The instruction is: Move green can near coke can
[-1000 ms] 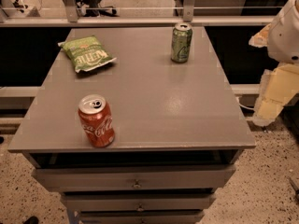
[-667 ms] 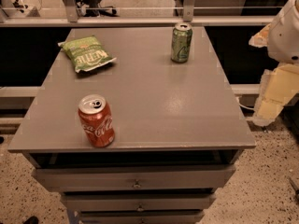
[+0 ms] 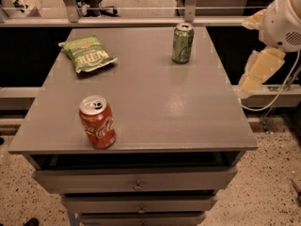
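Note:
The green can [image 3: 183, 43] stands upright at the far right of the grey tabletop [image 3: 155, 102]. The coke can [image 3: 97, 122] stands upright near the front left edge, far from the green can. My white arm reaches in from the upper right, off the table. My gripper [image 3: 257, 72] hangs as pale cream parts beside the table's right edge, to the right of the green can and touching nothing.
A flat green chip bag [image 3: 88, 54] lies at the far left of the tabletop. Drawers [image 3: 137, 185] sit below the front edge. A metal rail [image 3: 141, 20] runs behind the table. A cable [image 3: 277, 95] hangs at the right above speckled floor.

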Action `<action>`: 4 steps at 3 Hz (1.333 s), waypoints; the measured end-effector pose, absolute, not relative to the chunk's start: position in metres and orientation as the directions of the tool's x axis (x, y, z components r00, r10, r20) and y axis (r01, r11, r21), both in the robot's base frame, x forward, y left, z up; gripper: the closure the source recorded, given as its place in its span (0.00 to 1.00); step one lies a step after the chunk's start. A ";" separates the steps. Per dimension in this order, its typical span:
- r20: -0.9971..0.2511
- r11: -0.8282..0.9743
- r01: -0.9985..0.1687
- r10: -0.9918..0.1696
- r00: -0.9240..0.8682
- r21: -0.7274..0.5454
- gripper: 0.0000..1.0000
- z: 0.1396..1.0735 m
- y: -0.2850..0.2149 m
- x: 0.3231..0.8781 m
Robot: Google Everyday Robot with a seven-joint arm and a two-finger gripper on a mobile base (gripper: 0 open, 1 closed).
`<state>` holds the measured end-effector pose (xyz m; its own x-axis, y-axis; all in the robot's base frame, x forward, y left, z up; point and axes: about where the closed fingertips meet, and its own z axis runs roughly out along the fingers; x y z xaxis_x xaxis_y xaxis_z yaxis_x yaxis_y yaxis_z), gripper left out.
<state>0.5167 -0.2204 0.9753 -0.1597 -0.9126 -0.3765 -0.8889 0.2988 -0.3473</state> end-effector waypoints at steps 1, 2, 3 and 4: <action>-0.488 0.351 -0.844 -0.864 -0.125 -0.405 0.00 0.976 -0.222 0.574; -0.580 0.430 -0.789 -0.806 -0.118 -0.438 0.00 0.972 -0.216 0.629; -0.597 0.450 -0.768 -0.795 -0.111 -0.456 0.00 0.973 -0.216 0.642; -0.597 0.450 -0.768 -0.795 -0.111 -0.456 0.00 0.973 -0.216 0.642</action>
